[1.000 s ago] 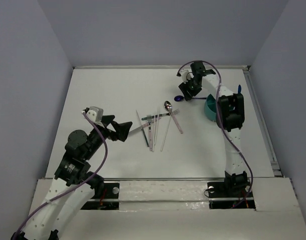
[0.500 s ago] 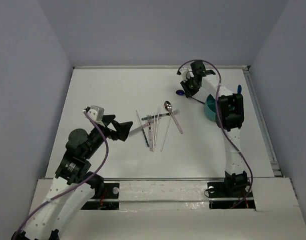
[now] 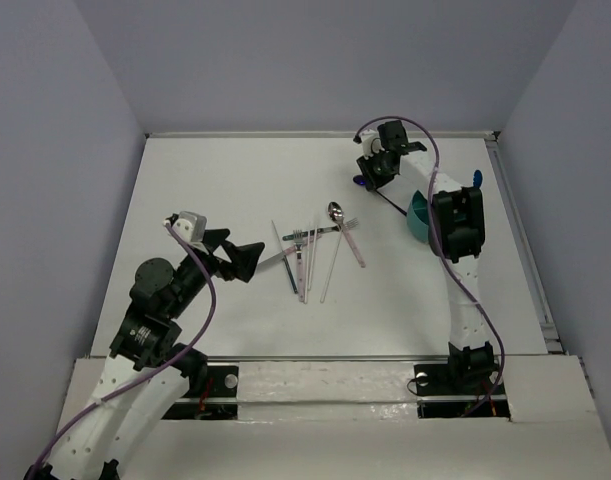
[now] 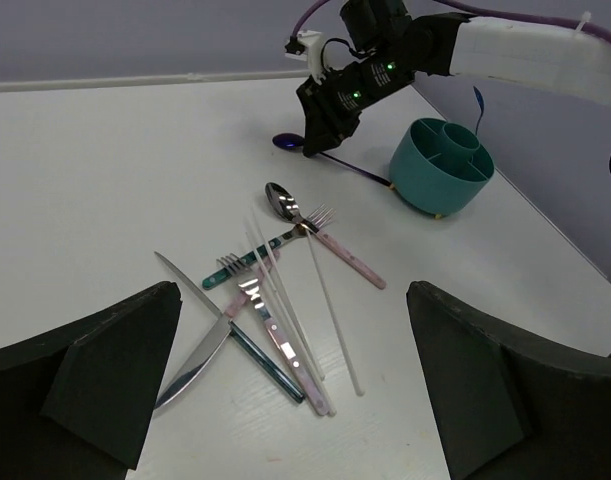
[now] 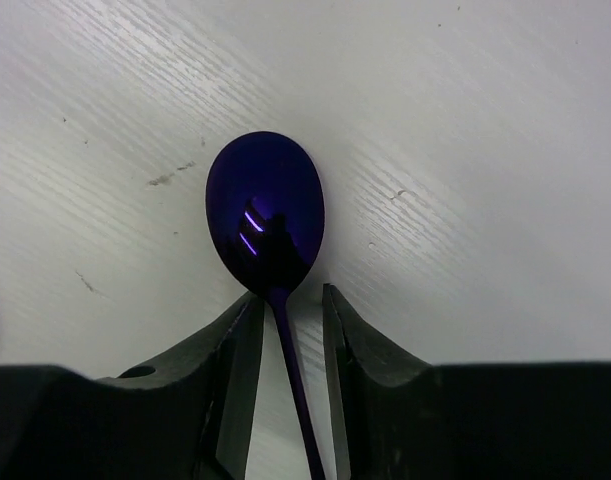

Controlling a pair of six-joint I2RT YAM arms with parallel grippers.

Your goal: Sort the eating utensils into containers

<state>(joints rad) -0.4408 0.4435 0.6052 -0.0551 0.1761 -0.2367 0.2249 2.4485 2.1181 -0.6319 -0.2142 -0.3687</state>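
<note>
- Now, in the top view, the right end effector (image 3: 370,178) is low over the dark blue spoon (image 3: 359,183). They are at the far side of the table (image 3: 215,180), near the teal cup (image 3: 417,218).
- The other utensils (image 3: 310,250) lie in a heap in the middle, well apart from the cup. The left end effector (image 3: 247,260) hangs near the heap, spread wide and holding nothing.
- Next, in the left wrist view, the dark blue spoon lies flat on the table. Its round end points away from the cup, and its thin handle reaches almost to the cup's foot.
- The cup has little rooms inside. A second blue spoon (image 4: 478,100) stands in it.
- Last, in the right wrist view, the two fingers (image 5: 235,345) sit one on each side of the spoon's thin neck. They are close together, but a small gap shows on each side, so I think the spoon is not pinched yet.
- The spoon is shiny, smooth and very thin, so it may slip or twist.
- To do this well, keep the neck in the middle and squeeze gently until both fingers touch it.
- Lift straight up, high enough to pass the cup's rim, then drop it in beside the other blue spoon.
</note>
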